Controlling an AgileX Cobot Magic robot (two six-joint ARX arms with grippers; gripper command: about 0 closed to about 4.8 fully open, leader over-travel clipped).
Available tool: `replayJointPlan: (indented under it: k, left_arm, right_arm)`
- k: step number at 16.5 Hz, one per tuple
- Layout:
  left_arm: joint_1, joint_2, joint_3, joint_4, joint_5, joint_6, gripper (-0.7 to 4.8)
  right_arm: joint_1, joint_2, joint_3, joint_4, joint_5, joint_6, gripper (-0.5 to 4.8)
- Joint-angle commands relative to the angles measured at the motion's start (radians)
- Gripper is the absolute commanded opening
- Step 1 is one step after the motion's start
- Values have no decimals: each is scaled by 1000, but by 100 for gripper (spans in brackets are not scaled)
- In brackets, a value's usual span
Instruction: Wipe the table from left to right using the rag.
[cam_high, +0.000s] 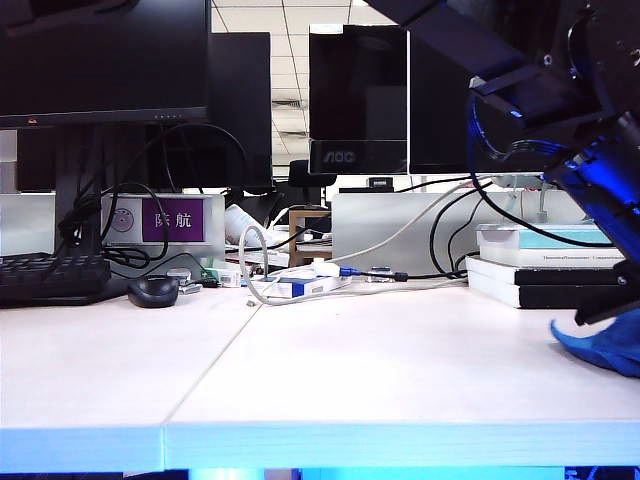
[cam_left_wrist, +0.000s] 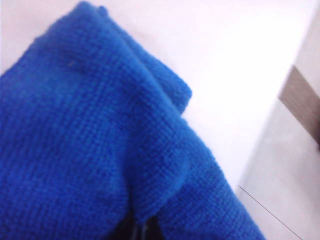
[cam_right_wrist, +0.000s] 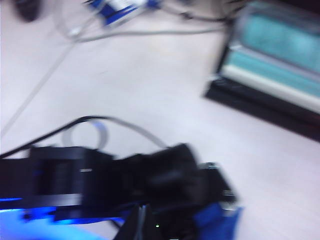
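The left gripper (cam_high: 610, 322), clenched on the rag (cam_high: 608, 345), is finishing the wipe at the worktop's (cam_high: 350, 370) right edge. The right gripper is closed on nothing; it is hovering above. Next comes letting go of the rag.

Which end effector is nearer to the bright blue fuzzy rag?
Left. The left end effector is shut on the bright blue fuzzy rag at the pale table's right end; the right end effector hangs higher, looking down on it.

I see a black mouse (cam_high: 153, 291) at nine o'clock beside a keyboard (cam_high: 52, 277), tangled cables (cam_high: 300, 270) at center, stacked books (cam_high: 545, 265) at three o'clock, dark monitors (cam_high: 358, 100) at twelve.
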Motion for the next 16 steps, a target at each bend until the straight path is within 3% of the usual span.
replayJointPlan:
  k: [1,2,7,8,9,16]
  left_arm:
    - [-3,0,3,5,55,6,164]
    - [-3,-1,3,8,70,4,188]
    - [-1,-3,76,-1,120,3,189]
    - [-1,-3,100,-10,123,3,201]
    - [-1,-3,138,-39,120,6,252]
    - [0,-3,227,-137,171,7,252]
  right_arm:
    - [0,-22,4,11,39,3,-1]
    - [-1,-25,4,8,44,3,-1]
    - [0,-32,4,-36,84,3,-1]
    - [-1,-34,4,-32,84,3,-1]
    - [0,-39,4,-30,84,4,-1]
    - [-1,-57,4,-39,121,7,-1]
